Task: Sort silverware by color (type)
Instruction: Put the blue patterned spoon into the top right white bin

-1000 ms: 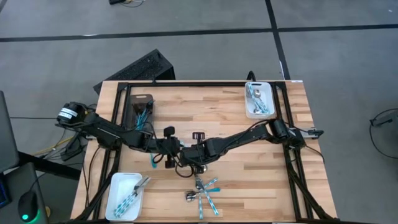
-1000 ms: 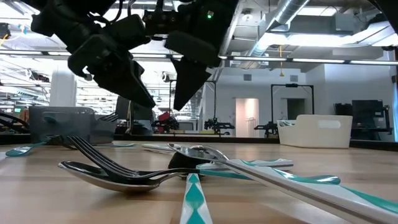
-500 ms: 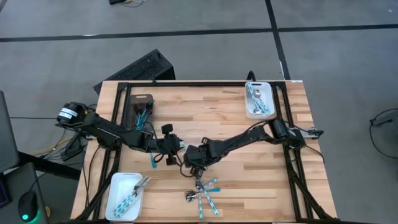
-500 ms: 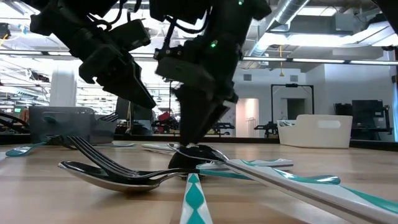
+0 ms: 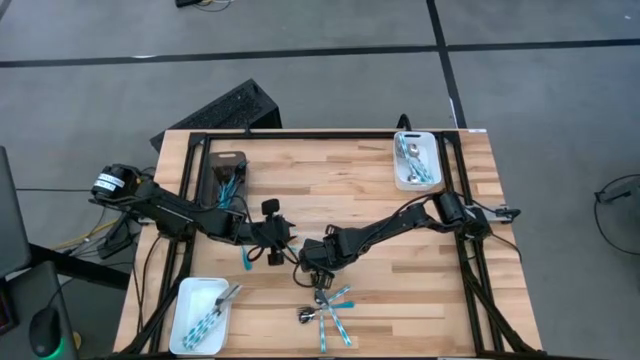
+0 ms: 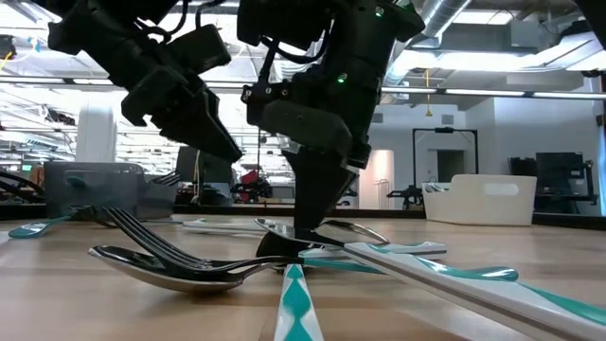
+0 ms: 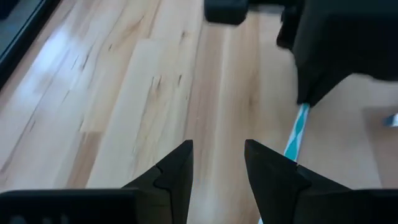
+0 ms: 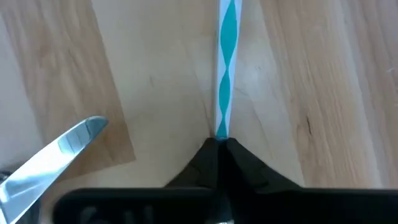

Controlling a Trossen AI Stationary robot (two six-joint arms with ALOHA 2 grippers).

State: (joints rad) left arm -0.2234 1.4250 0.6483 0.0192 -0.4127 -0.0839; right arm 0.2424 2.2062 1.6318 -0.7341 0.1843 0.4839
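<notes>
1. The right gripper point(image 8: 218, 144) is down low near the middle of the light wooden table point(image 5: 350, 190), at the far edge of the small pile of shiny silverware with teal-blue handles point(image 5: 327, 310)
2. Its two dark fingers are pressing together on the end of one thin teal-and-white striped handle point(image 8: 224, 68), so it is pinching that piece
3. I cannot tell if this piece is a fork, a spoon or a knife, because its head is hiding under the gripper
4. To do this step well, I think it should be keeping the pinch tight and lifting straight up and slowly, so the thin handle is not slipping out
5. It should also be rising clear of the pile before going sideways, so the other pieces are not being dragged along
6. A silver knife blade point(image 8: 50, 155) is lying just beside the fingers, and bumping it could be knocking things about
7. The striped handle is lying flat on the wood, and its long line is running straight away from the right gripper
8. The left gripper point(image 7: 219, 158) is hanging over bare wood just beside the right one, with its fingers a little apart and holding nothing
9. More silverware is already sitting in the white tray at the far right corner point(image 5: 415, 180), the white tray at the near left corner point(image 5: 189, 335) and the dark grey tray point(image 5: 210, 178)
</notes>
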